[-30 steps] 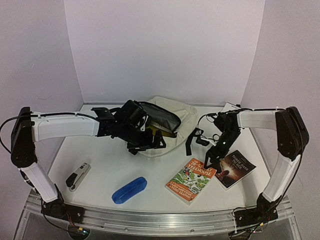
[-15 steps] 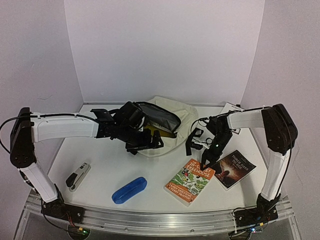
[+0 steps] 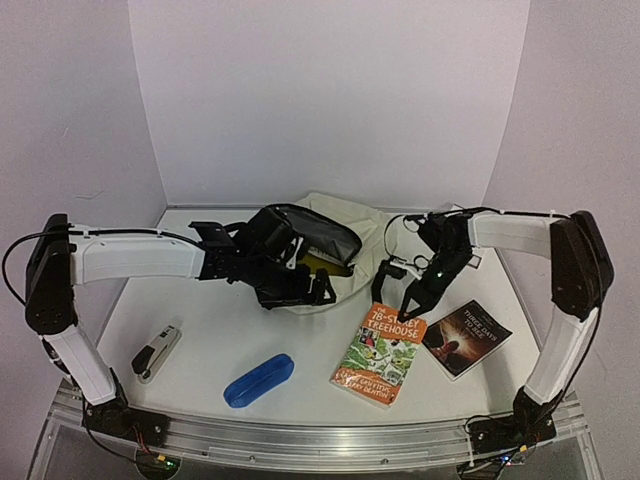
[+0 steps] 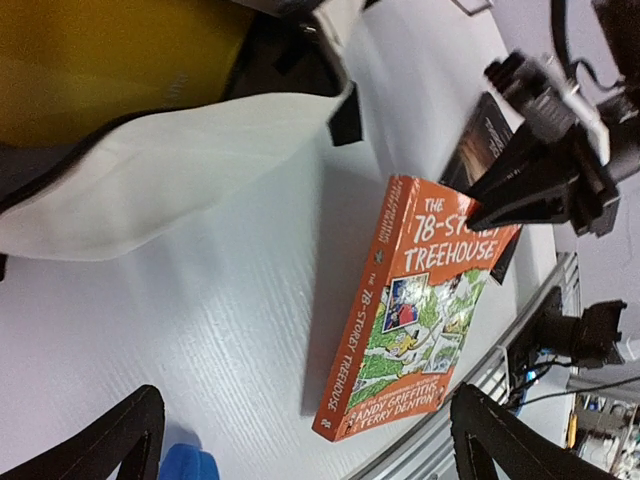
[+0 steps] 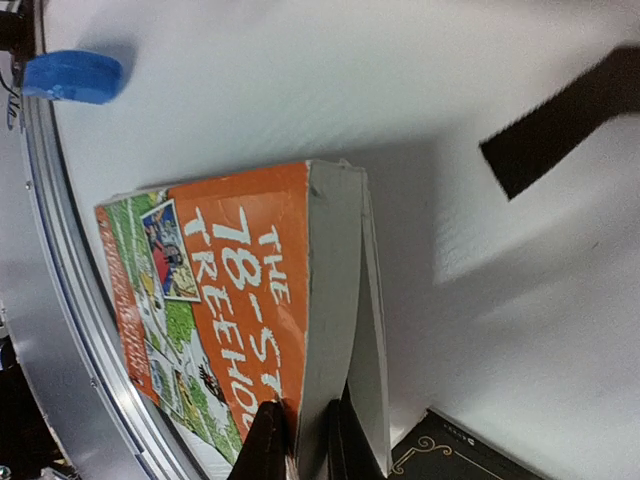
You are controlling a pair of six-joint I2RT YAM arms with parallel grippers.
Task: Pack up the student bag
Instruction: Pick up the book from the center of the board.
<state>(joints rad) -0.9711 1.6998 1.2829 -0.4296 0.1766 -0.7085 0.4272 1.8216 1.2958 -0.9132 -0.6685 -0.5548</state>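
The student bag (image 3: 335, 232), cream fabric with a black-zipped mouth, lies at the back centre, something yellow (image 3: 325, 263) showing inside. My left gripper (image 3: 300, 288) hovers at its near edge, open, nothing held between its fingers (image 4: 110, 440); the bag's cream side (image 4: 150, 190) is above them. The orange "78-Storey Treehouse" book (image 3: 385, 345) is tilted, its far end raised. My right gripper (image 3: 408, 303) is shut on that end: one finger presses the orange cover (image 5: 220, 290), the other is wedged among the last pages, leaving the back cover loose.
A dark book (image 3: 466, 337) lies flat just right of the orange one. A blue pencil case (image 3: 259, 379) sits near the front edge, and a stapler (image 3: 157, 351) lies at front left. A black bag strap (image 3: 380, 285) trails on the table near the right gripper.
The right gripper has shut on the orange book's far edge, lifted that end and drawn the book slightly left, toward the bag. The left arm has barely moved.
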